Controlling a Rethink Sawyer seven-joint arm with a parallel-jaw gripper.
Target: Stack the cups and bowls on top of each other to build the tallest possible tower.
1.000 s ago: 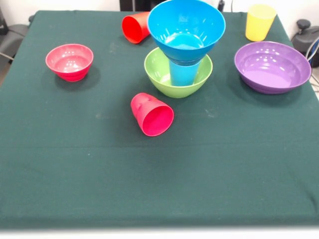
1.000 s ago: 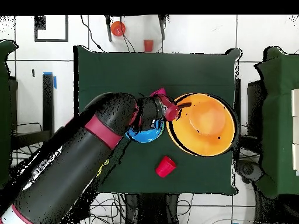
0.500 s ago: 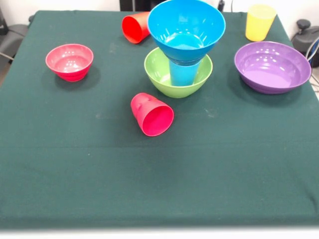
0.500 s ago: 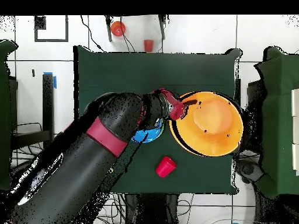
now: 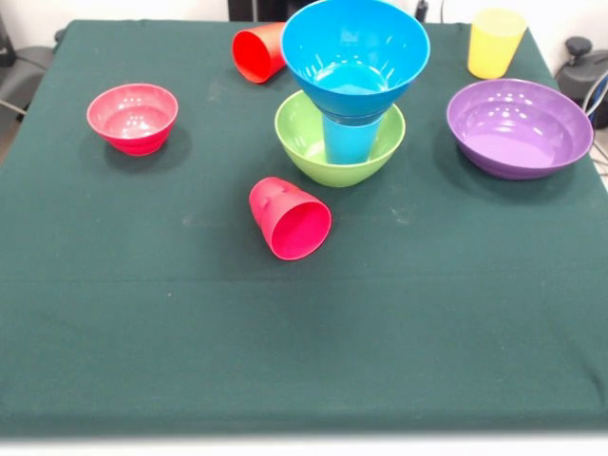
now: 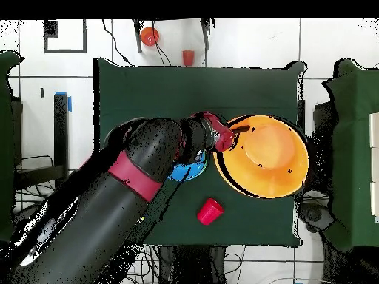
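My arm [image 6: 111, 200], black with a red band, fills the lower left of the overhead view and reaches across the green table [image 5: 285, 323]; the front view does not show it. Next largest is the orange-yellow bowl [image 6: 263, 157], seen from above, mouth up, its rim right at my gripper [image 6: 219, 137]. The red end of the gripper sits against that rim and seems to have hold of it, though I cannot tell how far the fingers are parted. The bowl covers much of the table's right side in the overhead view and does not appear in the front view. The purple bowl [image 5: 520, 127] sits upright by itself near the right edge in the front view. The tower [image 5: 350, 90] is at mid-table toward the far side: green bowl [image 5: 332, 152] at the bottom, light blue cup [image 5: 350, 141] standing inside it, blue bowl [image 5: 355, 55] resting mouth up on the cup. The small red bowl [image 5: 132, 117] is upright, well to the left. One red cup [image 5: 290, 218] lies on its side in front of the green bowl, mouth toward the camera. Another red cup [image 5: 258, 51] lies on its side behind the tower, at its left. The yellow cup [image 5: 495, 42] stands upright at the far right corner.
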